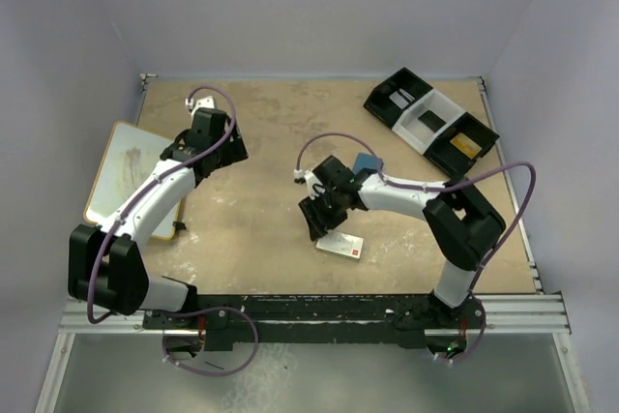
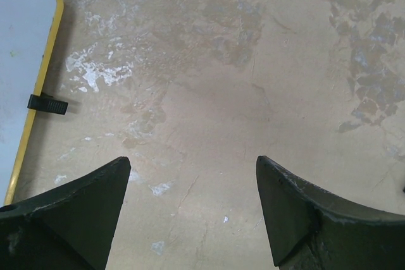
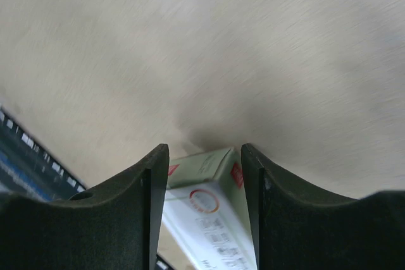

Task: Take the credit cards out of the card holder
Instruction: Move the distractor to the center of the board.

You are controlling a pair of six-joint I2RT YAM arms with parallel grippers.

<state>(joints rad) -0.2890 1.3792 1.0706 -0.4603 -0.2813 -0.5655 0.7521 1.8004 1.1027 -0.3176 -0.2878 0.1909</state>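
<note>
The right claw (image 3: pixel 204 151) stands with a finger either side of a white box with red print (image 3: pixel 209 219), the gap between them middling, neither wide nor pinched. Its own camera's view is smeared, so I cannot tell whether the pads press the box or only flank it. Just beyond that arm's wrist lies the blue card holder (image 1: pixel 366 163), half hidden by the forearm, on the table with neither claw on it. Farther out, a gold-yellow card (image 1: pixel 465 147) sits in the end compartment of the black-and-white tray (image 1: pixel 392 108); no other card is plain to me. The left claw (image 2: pixel 193 162) hangs wide and empty, well apart, near a yellow-rimmed board (image 2: pixel 19 42).

The trouble I'd expect is this: the box is not what's wanted. A squeeze there may drag or tip it, and the forearm could sweep the holder aside.

The table (image 1: pixel 271 142) is tan, mottled and flecked with white scuffs. Pale lilac walls close in on three sides.
</note>
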